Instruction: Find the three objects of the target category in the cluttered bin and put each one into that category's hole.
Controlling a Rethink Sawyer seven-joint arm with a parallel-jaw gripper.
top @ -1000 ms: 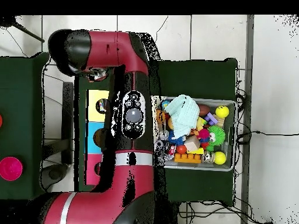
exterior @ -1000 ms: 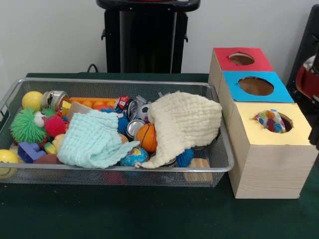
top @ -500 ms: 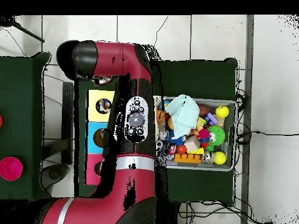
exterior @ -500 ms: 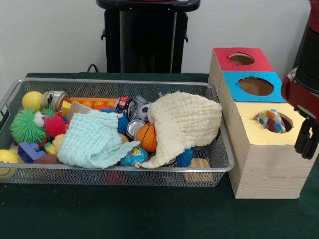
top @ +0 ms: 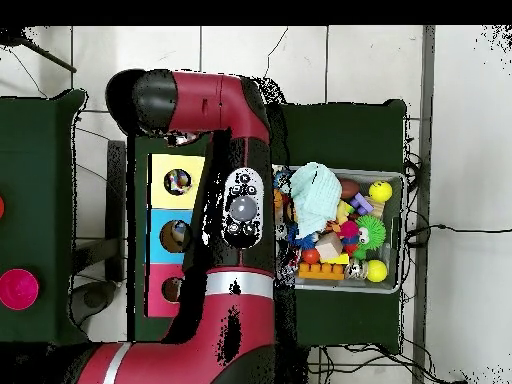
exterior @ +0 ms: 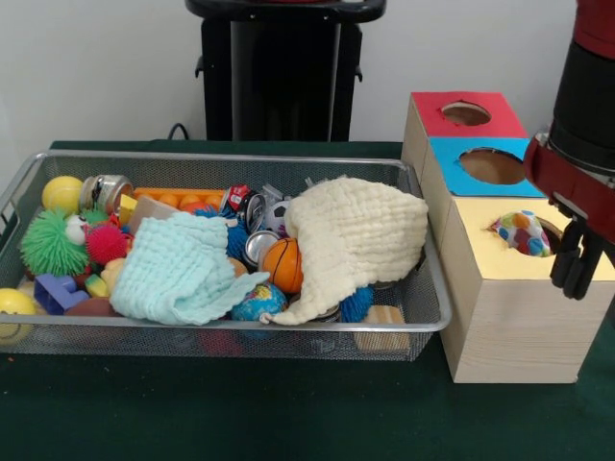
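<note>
We are looking across a wire basket (exterior: 423, 322) that is sitting on a dark green table (exterior: 240, 413), and much of its load is lying hidden. At the far left a yellow ball (exterior: 61, 193) and a green spiky ball (exterior: 53, 243) are showing plainly, with a second yellow ball (exterior: 13, 305) sitting cut off at the picture's edge. Just right of them a mint cloth (exterior: 178, 269) is draping over whatever is under it, its long side running from upper left down to lower right. Behind it an orange block (exterior: 183, 200) is lying lengthwise along the back wall. In the middle a small basketball (exterior: 282, 264) and a globe ball (exterior: 258, 302) are peeking out between the cloths, and a few cans there are too crowded for us to count. A cream cloth (exterior: 360, 235) is covering the basket's right end (nothing beneath it is readable).

To the right a row of three wooden boxes is standing beside the basket: a red-topped box (exterior: 456, 130) farthest, a blue-topped box (exterior: 538, 178) in the middle, a yellow-topped box (exterior: 480, 250) nearest, each with a round hole. A spotted beanbag (exterior: 520, 232) is sitting in the yellow hole, partly sunk.

At the right edge the gripper (exterior: 575, 271) is hanging in front of the yellow-topped box, holding nothing; its fingers are together. In the overhead view the red arm (top: 235, 250) is covering the basket's end by the boxes and the tiled floor (top: 330, 60) is showing around the table. A pale wall is standing behind.
</note>
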